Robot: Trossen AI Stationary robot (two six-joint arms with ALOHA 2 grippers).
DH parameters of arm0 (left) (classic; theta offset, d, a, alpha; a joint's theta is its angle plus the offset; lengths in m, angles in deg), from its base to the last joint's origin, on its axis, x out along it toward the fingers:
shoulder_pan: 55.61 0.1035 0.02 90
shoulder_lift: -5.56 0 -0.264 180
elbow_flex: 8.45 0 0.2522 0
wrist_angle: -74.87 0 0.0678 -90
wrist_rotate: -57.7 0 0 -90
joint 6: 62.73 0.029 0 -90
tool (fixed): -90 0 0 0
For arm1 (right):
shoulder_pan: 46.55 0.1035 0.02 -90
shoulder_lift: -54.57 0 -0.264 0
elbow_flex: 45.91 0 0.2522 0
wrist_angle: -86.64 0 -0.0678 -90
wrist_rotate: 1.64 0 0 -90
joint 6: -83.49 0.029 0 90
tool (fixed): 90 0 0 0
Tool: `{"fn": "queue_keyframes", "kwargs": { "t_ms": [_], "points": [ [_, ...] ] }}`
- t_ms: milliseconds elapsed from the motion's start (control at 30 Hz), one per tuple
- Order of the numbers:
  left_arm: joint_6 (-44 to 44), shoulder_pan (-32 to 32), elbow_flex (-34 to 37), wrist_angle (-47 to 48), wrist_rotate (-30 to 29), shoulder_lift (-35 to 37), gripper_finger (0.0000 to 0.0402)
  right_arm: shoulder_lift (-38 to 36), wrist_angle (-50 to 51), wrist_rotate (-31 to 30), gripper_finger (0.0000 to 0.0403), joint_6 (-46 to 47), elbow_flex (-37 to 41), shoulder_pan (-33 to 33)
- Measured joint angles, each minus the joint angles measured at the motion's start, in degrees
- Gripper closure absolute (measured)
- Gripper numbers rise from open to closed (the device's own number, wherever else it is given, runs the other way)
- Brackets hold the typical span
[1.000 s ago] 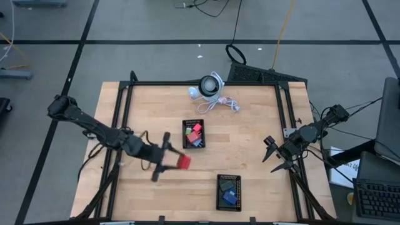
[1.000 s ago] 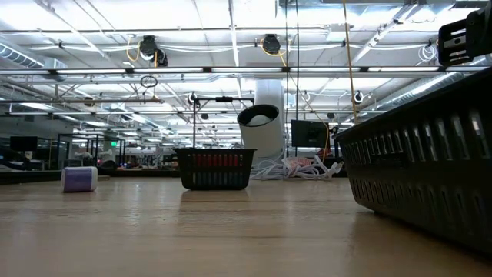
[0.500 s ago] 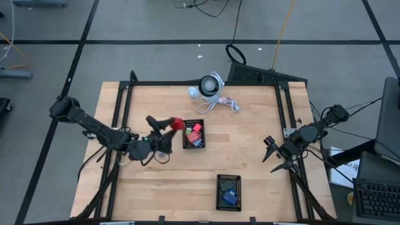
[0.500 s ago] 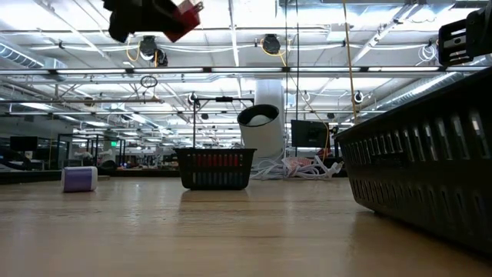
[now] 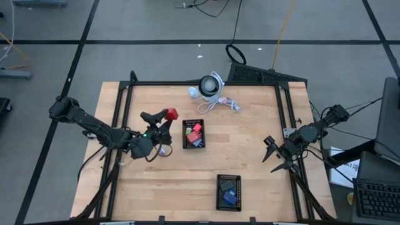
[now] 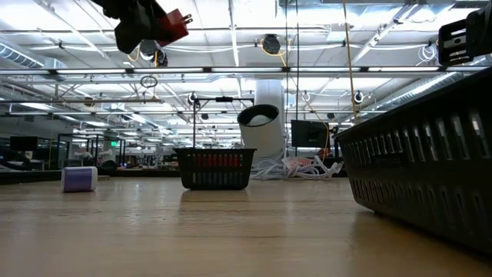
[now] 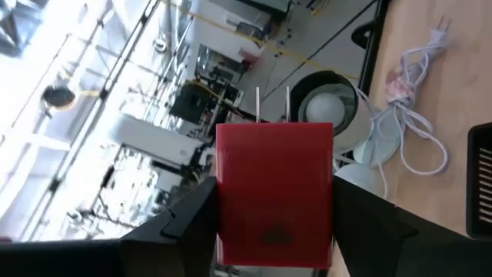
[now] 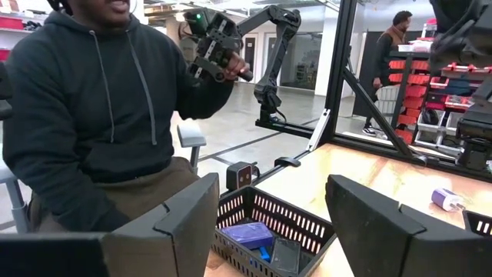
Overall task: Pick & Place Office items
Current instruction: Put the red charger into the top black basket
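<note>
One red plug block [image 7: 274,192], rigid and light, clamped flat-sided by left gripper [image 5: 164,120] centre-left of high view, prongs clear; right gripper [image 5: 273,156] idle mid-right, fingers apart.

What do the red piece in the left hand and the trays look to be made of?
Red piece, gripped by the left hand: apparently smooth matte plastic with two metal prongs, like a plug adapter. Black trays: slotted walls, probably plastic or wire mesh; cannot tell which.
</note>
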Motion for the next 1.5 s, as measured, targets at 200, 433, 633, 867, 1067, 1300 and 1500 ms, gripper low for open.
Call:
{"fn": "queue_keyframes", "kwargs": {
  "t_ms": [200,433,633,867,1067,1300,1500],
  "points": [
    [-17.0,3.2,0.0,5.3,15.3,0.0,0.0194,0.0,0.0,0.0,0.0172,0.0,0.0,0.0],
    [-32.9,11.7,3.6,4.3,42.3,0.0,0.0189,0.0,0.0,0.0,0.0171,0.0,0.0,0.0],
    [-39.6,17.1,9.6,-4.0,54.1,-0.9,0.0193,0.0,0.0,0.0,0.0175,0.0,0.0,0.0],
    [-44.9,20.9,7.5,-2.1,56.3,-9.5,0.0193,0.0,-0.1,0.0,0.0172,0.0,0.0,0.0],
    [-45.2,22.7,-1.8,8.3,58.5,-18.6,0.0188,0.0,0.0,0.0,0.0176,0.0,0.0,0.0],
    [-45.1,25.0,-7.2,12.8,59.0,-22.5,0.0191,0.0,0.0,0.0,0.0172,0.0,0.0,0.0],
    [-48.1,26.7,-7.3,15.3,62.4,-22.4,0.0183,0.0,0.0,0.0,0.0176,0.0,0.0,0.0]
  ]
}}
